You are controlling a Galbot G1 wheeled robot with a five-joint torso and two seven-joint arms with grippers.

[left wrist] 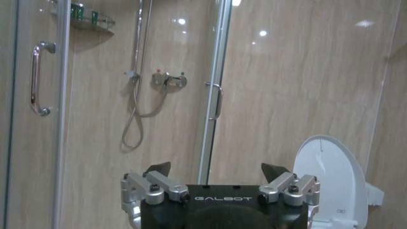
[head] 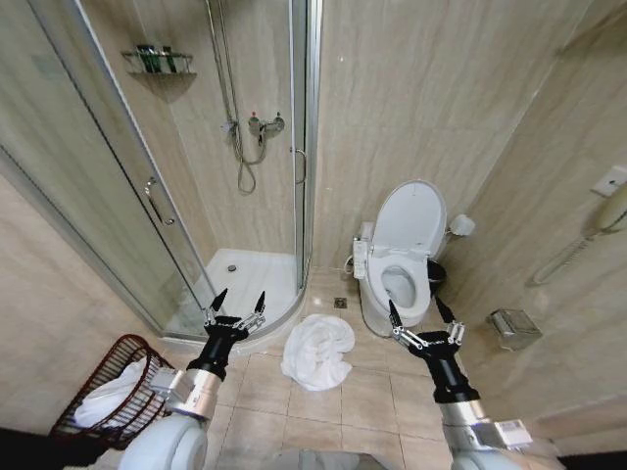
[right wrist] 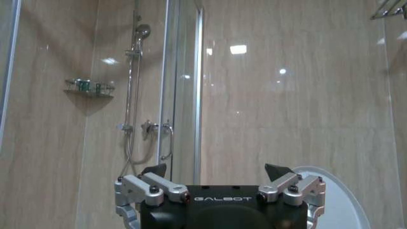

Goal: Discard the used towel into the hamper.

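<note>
While a white towel (head: 317, 351) is lying crumpled on the floor, the left tool (head: 236, 302) and right tool (head: 421, 312) are hovering open on either side, hamper (head: 108, 390) sitting near left

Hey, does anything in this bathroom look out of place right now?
Yes: a white towel lies crumpled on the tiled floor between the shower and the toilet, not in the hamper at the left, which already holds white cloth.

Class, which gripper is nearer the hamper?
Left. The left gripper hangs just beside the hamper; the right gripper is across the towel, by the toilet.
</note>
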